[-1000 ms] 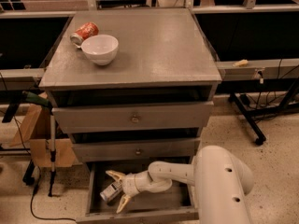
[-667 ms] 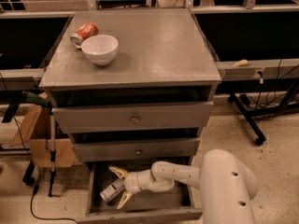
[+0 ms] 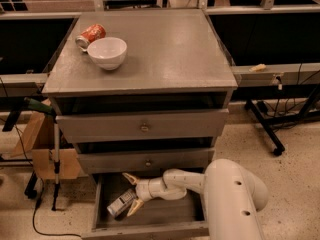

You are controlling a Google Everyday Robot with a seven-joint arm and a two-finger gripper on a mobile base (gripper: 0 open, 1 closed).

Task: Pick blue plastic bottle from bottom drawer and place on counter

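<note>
Blue plastic bottle [image 3: 120,204] lies slantwise in the left part of the open bottom drawer [image 3: 150,223]. The gripper [image 3: 131,194] is down inside that drawer, jaws spread open about the bottle's nearer end.

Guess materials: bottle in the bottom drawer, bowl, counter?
Bottle: looks like clear plastic with a pale label; it lies in the bottom drawer, right at the open gripper. Bowl: white, glossy, likely glazed ceramic, maybe plastic. Counter: matte grey, scuffed; painted wood or laminate, can't tell.
</note>
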